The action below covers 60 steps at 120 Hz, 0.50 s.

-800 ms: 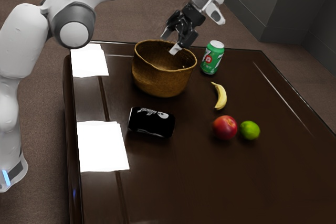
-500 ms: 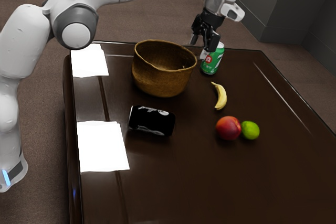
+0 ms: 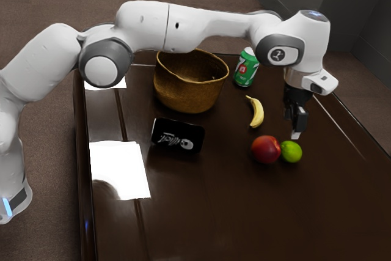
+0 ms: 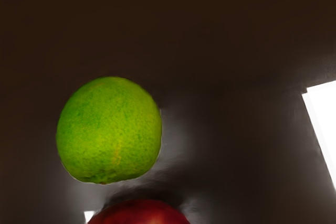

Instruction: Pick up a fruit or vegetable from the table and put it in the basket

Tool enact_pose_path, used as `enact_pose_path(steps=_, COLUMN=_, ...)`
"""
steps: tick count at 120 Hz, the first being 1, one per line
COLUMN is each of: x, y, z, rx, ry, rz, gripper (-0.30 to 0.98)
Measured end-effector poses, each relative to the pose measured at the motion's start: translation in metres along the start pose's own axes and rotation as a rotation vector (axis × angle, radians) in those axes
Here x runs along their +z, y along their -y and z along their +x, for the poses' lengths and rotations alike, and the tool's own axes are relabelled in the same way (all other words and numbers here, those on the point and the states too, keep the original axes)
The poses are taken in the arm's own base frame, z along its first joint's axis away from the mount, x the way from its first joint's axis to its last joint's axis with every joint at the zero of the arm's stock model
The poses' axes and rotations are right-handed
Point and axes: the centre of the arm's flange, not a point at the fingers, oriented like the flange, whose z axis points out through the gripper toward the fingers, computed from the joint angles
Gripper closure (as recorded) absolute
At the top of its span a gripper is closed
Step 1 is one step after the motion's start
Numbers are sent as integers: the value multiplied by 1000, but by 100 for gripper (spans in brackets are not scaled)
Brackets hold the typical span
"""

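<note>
Worktop: lime not yet in basket.
Claw spread near lime; approach apparently advanced; grasp, transfer, release remain.

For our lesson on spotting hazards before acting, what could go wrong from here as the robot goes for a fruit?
The end effector hovers close above the lime, and the red fruit sits right beside it, so descending might knock that neighbour. The lime is round and could roll if gripped off-centre. Later, the basket's raised wall might catch a fruit carried too low.
</note>
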Motion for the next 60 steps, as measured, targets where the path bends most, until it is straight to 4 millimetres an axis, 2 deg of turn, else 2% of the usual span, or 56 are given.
enact_pose_path(steps=19, x=31, y=6, z=8, rx=3, ry=-11, rz=-26, gripper=0)
enact_pose_path(steps=44, x=29, y=38, z=9, rx=-10, ry=-44, rz=2, gripper=0)
enact_pose_path(steps=60, x=40, y=45, z=11, rx=-3, ry=-46, rz=-2, gripper=0)
